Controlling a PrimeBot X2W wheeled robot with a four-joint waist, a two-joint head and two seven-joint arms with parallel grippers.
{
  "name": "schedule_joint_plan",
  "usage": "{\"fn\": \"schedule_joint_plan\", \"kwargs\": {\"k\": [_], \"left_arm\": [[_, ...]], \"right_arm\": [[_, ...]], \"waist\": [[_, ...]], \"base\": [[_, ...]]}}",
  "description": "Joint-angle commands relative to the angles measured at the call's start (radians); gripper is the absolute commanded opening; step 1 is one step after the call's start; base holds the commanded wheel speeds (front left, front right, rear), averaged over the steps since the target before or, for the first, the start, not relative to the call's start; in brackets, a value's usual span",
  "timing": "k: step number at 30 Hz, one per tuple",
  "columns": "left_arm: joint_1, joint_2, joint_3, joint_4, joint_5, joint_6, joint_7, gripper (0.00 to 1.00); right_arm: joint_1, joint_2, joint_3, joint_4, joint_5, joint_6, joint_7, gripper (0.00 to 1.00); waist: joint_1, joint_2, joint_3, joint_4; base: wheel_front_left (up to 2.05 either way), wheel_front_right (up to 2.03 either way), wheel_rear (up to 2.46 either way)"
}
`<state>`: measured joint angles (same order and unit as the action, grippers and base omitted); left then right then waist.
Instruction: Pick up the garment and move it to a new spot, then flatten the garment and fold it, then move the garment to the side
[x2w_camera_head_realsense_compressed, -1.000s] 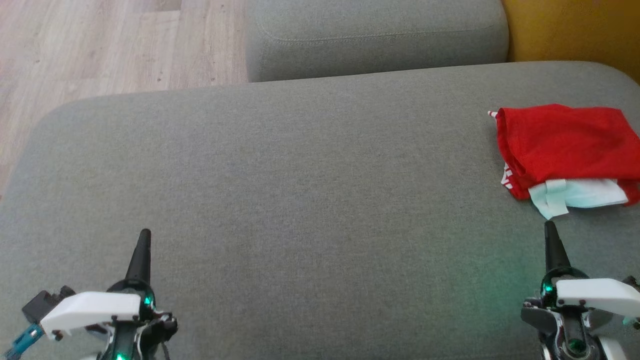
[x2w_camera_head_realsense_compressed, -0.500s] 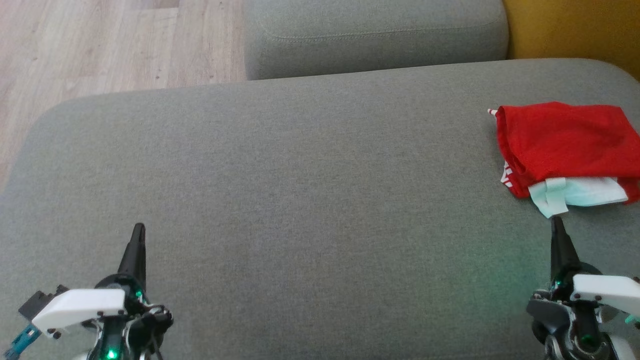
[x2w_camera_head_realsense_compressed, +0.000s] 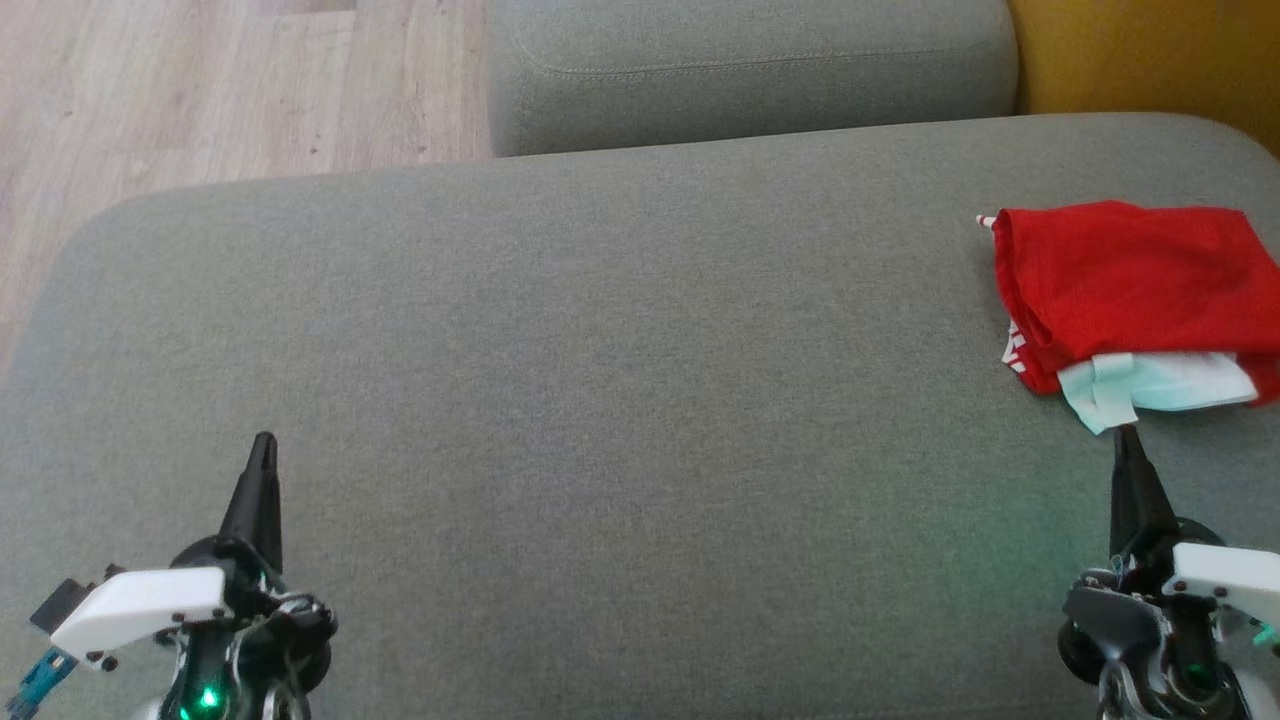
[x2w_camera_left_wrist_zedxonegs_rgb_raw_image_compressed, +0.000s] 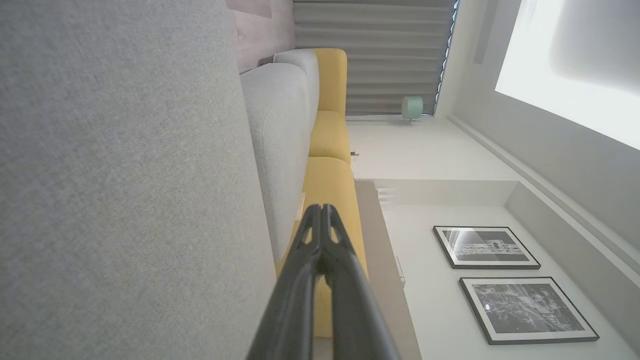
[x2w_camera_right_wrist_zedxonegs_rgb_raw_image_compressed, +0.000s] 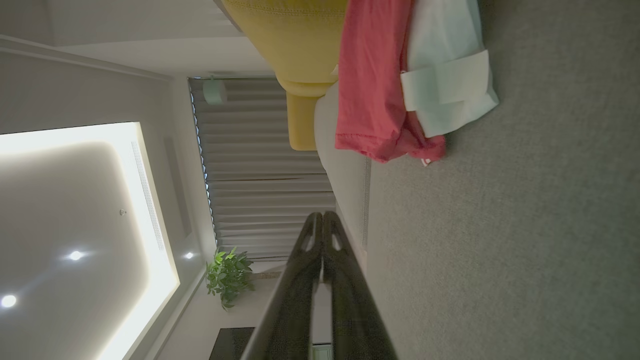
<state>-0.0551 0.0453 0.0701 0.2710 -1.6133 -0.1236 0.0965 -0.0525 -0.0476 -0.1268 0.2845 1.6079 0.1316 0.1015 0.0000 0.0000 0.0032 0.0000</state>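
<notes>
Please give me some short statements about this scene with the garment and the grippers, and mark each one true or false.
The red garment lies on the right part of the gray cushion. True.
The left gripper holds the garment. False: it is shut on nothing, away from it.
The right gripper is open. False: it is shut.
A wooden floor shows beyond the cushion. True.

The cushion (x2w_camera_head_realsense_compressed: 600, 400) is matt, coarse-woven cloth — the garment (x2w_camera_head_realsense_compressed: 1130, 280) thin, creased cloth.
</notes>
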Motion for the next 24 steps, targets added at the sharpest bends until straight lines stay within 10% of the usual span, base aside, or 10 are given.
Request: {"fn": "schedule_joint_plan", "kwargs": {"k": [1,24], "left_arm": [[-0.052,0.013,0.034,-0.026,-0.004,-0.007,0.009,0.0],[-0.052,0.01,0.037,-0.026,-0.001,-0.007,0.011,0.0]], "right_arm": [[-0.055,-0.008,0.02,-0.04,0.007,-0.001,0.006,0.0],[-0.055,-0.007,0.018,-0.04,0.005,-0.001,0.008,0.0]], "waist": [[0.0,0.0,0.0,0.0],[0.0,0.0,0.0,0.0]], "base": [[0.0,0.0,0.0],[0.0,0.0,0.0]]}}
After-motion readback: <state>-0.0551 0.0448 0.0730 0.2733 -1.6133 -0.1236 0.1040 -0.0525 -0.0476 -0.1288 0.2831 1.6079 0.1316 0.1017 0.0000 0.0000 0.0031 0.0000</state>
